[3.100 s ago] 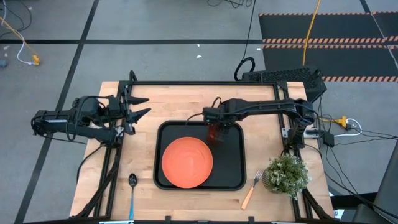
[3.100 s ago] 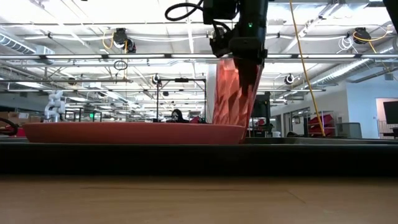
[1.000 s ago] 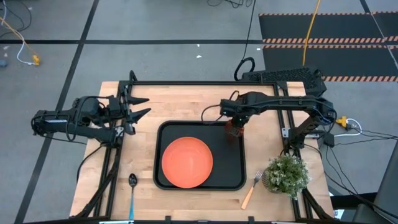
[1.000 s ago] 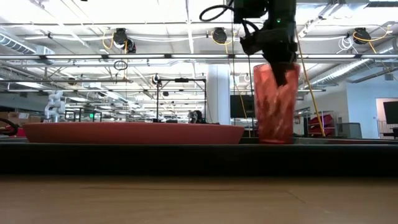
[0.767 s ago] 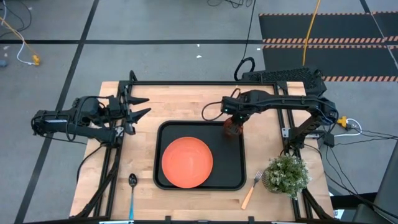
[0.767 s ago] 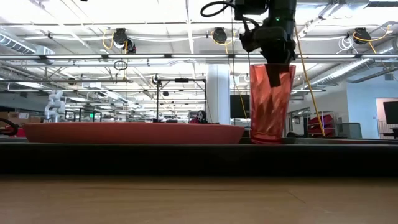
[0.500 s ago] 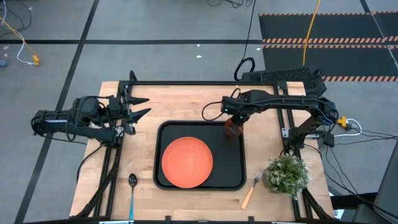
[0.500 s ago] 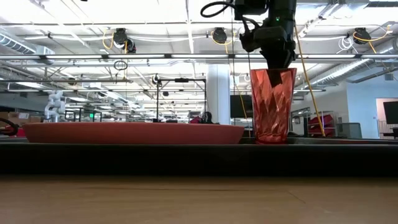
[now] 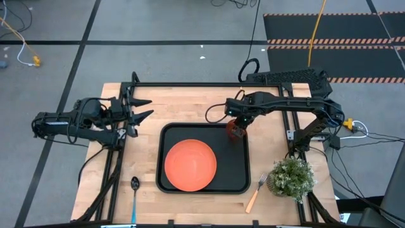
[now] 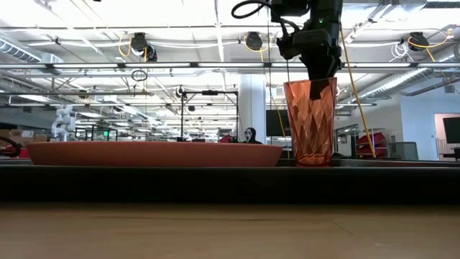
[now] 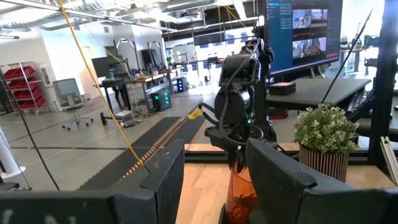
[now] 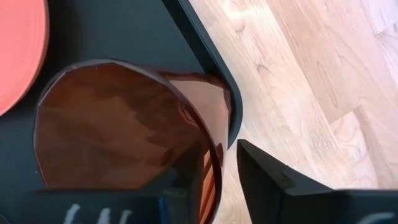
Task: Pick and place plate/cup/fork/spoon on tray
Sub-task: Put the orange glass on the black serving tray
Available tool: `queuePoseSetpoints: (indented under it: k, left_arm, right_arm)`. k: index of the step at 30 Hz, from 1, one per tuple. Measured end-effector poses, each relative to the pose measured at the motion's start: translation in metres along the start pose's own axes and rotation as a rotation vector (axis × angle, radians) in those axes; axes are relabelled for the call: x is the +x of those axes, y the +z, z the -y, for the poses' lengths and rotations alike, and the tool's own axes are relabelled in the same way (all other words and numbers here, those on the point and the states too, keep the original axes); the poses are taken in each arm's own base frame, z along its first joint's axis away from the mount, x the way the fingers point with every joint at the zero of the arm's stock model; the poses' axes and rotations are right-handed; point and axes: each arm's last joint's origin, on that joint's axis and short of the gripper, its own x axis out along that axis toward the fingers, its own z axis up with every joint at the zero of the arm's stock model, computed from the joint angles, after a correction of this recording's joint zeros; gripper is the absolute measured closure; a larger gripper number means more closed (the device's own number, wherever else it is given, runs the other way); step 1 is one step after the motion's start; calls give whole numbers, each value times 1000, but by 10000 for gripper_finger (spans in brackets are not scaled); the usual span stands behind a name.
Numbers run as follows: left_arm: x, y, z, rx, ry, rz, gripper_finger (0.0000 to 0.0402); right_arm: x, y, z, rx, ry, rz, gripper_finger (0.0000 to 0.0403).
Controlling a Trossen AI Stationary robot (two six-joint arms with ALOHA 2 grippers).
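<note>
The orange cup [image 9: 236, 130] stands upright on its base in the far right corner of the black tray [image 9: 235, 166]; it also shows in the low view [image 10: 310, 122]. The orange plate [image 9: 190, 164] lies flat on the tray's left half. My right gripper [image 9: 235, 124] is over the cup, open, one finger inside the cup and one outside its rim [image 12: 208, 165]. The blue-handled spoon [image 9: 134, 193] lies on the table near the front left. The tan-handled fork [image 9: 256, 192] lies at the front right. My left gripper [image 9: 143, 108] waits open at the far left. My right gripper comes at the cup from above, its fingers on either side of the cup's wall at the rim [image 12: 214, 149]. The outer finger [image 12: 267, 180] stands apart from the wall, with wood showing between. Whether the inner finger touches the wall I cannot tell.
A potted plant [image 9: 292, 177] stands at the table's right edge, close to the fork. Bare wood lies left of the tray and along the far edge. The tray's raised rim [image 12: 211, 68] runs just beside the cup.
My right gripper has brought the cup from tilted to upright in the tray's far right corner, shifting it slightly. The cup now stands straight on its base. The left arm has kept still.
</note>
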Motion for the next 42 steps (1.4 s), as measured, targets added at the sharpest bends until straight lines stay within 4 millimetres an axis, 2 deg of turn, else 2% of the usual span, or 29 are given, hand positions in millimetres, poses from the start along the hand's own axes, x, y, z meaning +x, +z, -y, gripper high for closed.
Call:
queuePoseSetpoints:
  k: [10,20,42]
  left_arm:
    - [0,-1,0,2,-1,-7,224]
    - [0,-1,0,2,-1,-7,224]
    - [0,-1,0,4,-2,-10,224]
  right_arm:
    - [0,0,0,18,0,0,256]
    - [0,1,-1,17,3,10,223]
    - [0,4,-3,23,44,36,211]
